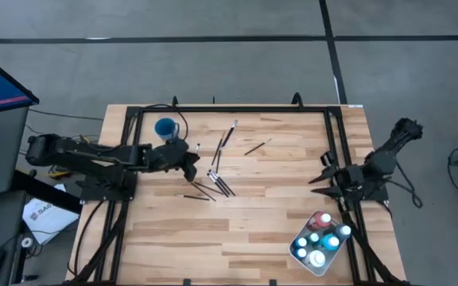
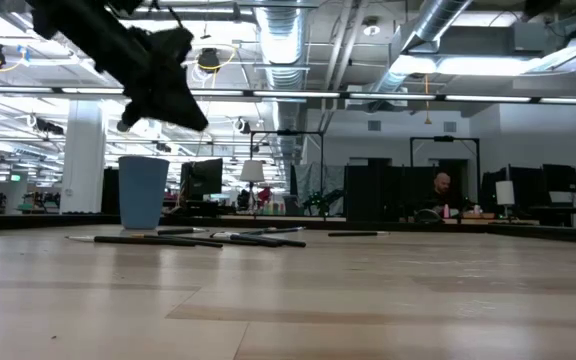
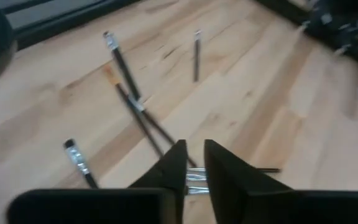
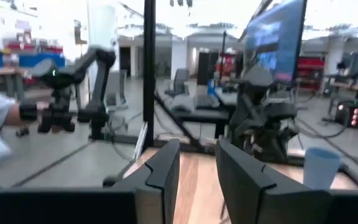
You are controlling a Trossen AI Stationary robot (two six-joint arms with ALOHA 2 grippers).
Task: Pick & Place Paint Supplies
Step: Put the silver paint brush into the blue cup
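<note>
Several thin dark paintbrushes [image 1: 219,181] lie flat and scattered on the wooden table, left of its middle. They also show in the low view [image 2: 218,238] and the left wrist view [image 3: 138,109]. My left gripper [image 1: 193,168] hangs above their left end, well off the table [image 2: 193,118], its fingers a narrow gap apart [image 3: 196,168] and holding nothing. Small paint bottles [image 1: 322,237] stand in the white tray [image 1: 299,253] at the near right. My right gripper [image 1: 316,181] is moving at the right side, slightly open [image 4: 197,162] and empty.
A blue cup [image 1: 165,127] stands upright near the far left corner, just behind the left arm [image 2: 143,192]. A black frame [image 1: 237,109] runs along the table's edges. Bare wood lies between the brushes and the tray. A person sits far off in the room [image 2: 443,190].
</note>
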